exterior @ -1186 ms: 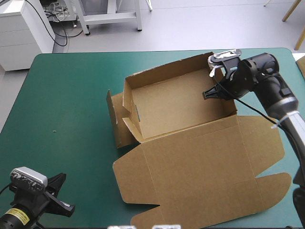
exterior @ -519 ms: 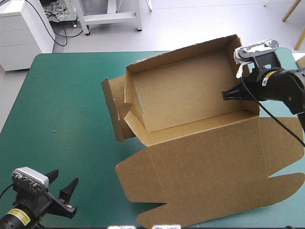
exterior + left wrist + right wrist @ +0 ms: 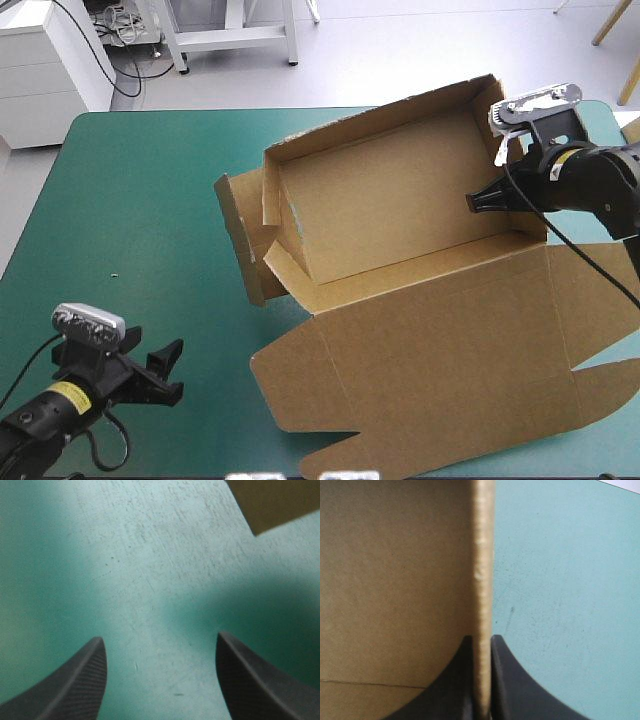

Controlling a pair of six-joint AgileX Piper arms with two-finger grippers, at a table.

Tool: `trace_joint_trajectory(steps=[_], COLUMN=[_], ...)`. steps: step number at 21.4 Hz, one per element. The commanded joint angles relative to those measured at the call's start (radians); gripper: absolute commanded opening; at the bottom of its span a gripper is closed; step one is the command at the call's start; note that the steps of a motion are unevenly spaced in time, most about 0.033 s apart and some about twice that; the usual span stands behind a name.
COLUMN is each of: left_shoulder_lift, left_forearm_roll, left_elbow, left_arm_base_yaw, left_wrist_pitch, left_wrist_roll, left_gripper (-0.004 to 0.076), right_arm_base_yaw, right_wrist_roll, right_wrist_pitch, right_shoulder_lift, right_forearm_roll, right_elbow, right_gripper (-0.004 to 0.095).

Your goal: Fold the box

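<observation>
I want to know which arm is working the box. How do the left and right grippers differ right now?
The left gripper is open with nothing between its fingers; the right gripper is shut on the box, clamping its right-hand wall. The left gripper is over bare teal-green cover near its near left corner, apart from the box; the right gripper is toward the far right. Both have black fingers.
</observation>
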Motion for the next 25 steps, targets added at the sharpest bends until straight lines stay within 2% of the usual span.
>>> trace_joint_trajectory(steps=[1, 3, 9, 12, 14, 16, 17, 18, 22, 25], left_shoulder_lift=[0.135, 0.243, 0.485, 0.604, 0.683, 0.768, 0.792, 0.839, 1.007, 1.102], left_forearm_roll=[0.038, 0.087, 0.128, 0.084, -0.011, -0.249, -0.317, -0.432, -0.781, -1.028], left_elbow=[-0.111, -0.193, -0.385, -0.463, -0.506, -0.526, -0.526, -0.526, -0.524, -0.524], left_arm_base_yaw=[-0.003, -0.001, -0.001, 0.059, 0.170, 0.341, 0.382, 0.439, 0.497, 0.495], left_wrist_pitch=[-0.088, -0.046, 0.063, 0.099, 0.126, 0.115, 0.115, 0.106, 0.108, 0.170], left_wrist_roll=[-0.096, -0.145, -0.145, -0.084, -0.003, 0.196, 0.258, 0.383, 0.670, 0.865], left_gripper=[0.0453, 0.0453, 0.0453, 0.0453, 0.0453, 0.0453, 0.0453, 0.0453, 0.0453, 0.0453], right_arm_base_yaw=[0.000, 0.000, 0.000, 0.000, 0.000, 0.000, 0.000, 0.000, 0.000, 0.000], right_wrist_roll=[-0.006, -0.006, -0.006, -0.006, -0.006, -0.006, -0.006, -0.006, 0.005, 0.005], right_wrist_pitch=[-0.060, -0.060, -0.060, -0.060, -0.060, -0.060, -0.060, -0.060, -0.060, -0.060], right_shoulder_lift=[-0.031, -0.031, -0.031, -0.031, -0.031, -0.031, -0.031, -0.031, -0.029, -0.021], right_forearm_roll=[-0.007, -0.007, -0.007, -0.007, -0.007, -0.003, -0.001, 0.003, 0.007, 0.008], right_elbow=[-0.026, -0.026, -0.026, -0.026, -0.026, -0.026, -0.026, -0.026, -0.026, -0.026], right_gripper=[-0.0022, -0.0022, -0.0022, -0.0022, -0.0022, -0.0022, -0.0022, -0.0022, -0.0022, -0.0022])
